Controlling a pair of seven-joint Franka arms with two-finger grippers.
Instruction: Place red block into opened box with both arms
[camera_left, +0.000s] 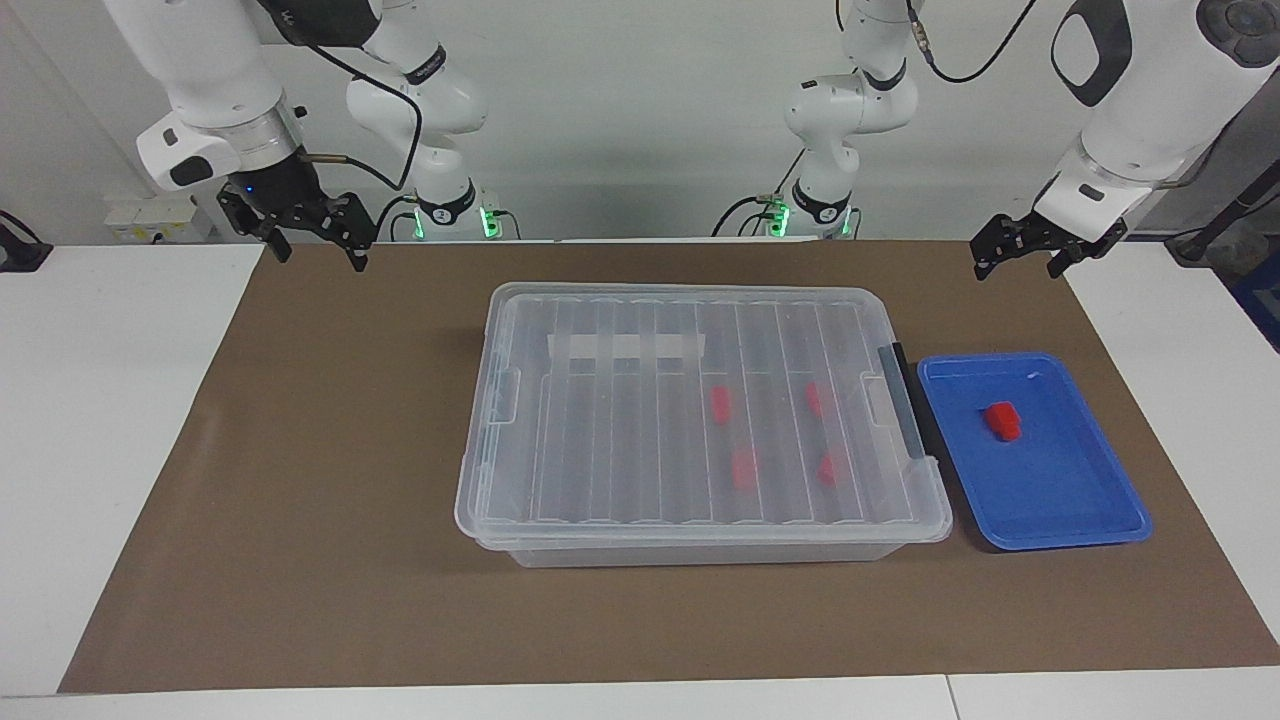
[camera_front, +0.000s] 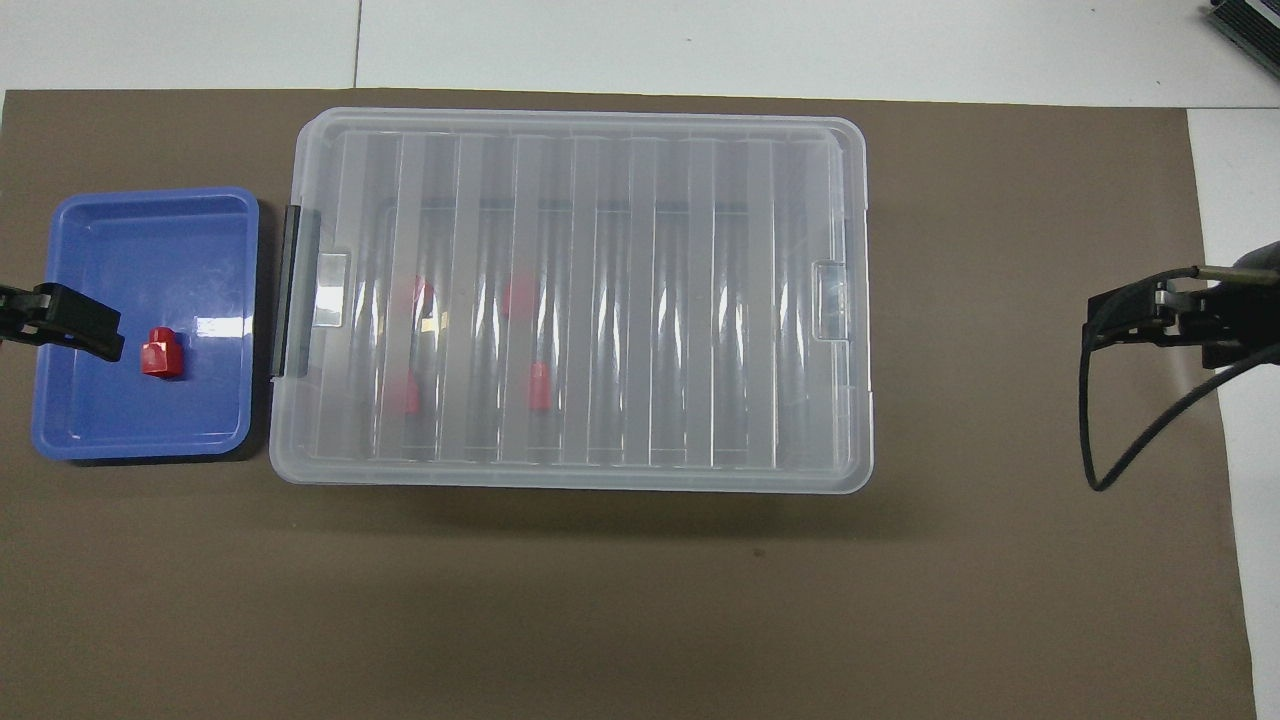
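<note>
Left gripper (camera_left: 1024, 254) hangs in the air near the middle of the brown mat's (camera_left: 300, 450) short edge at the left arm's end of the table. Jaws spread wide, nothing between them. In the overhead view only its black tip (camera_front: 70, 322) shows, over the rim of the blue tray (camera_front: 90, 440).

Right gripper (camera_left: 318, 238) hangs likewise near the middle of the mat's short edge at the right arm's end. Jaws wide, empty. From overhead it shows at the frame's edge (camera_front: 1150, 315) with a black cable (camera_front: 1100, 420) looping below it.

Both arms wait, well apart from the box.

Red block (camera_left: 1003, 420) sits alone in the blue tray (camera_left: 1100, 520), roughly at the tray's middle, lying on its side with its narrow end pointing away from the robots. No gripper touches it.

The tray lies just beside the box (camera_left: 480, 500), at the short end carrying the black bar (camera_left: 915, 410).

Box stands mid-mat, its ribbed clear lid (camera_left: 620, 420) on and lying flat. Pale reflection shows on the lid nearer to the robots.

Through the lid, four red blocks (camera_left: 720, 402) are visible inside, blurred, grouped in the half toward the tray.
</note>
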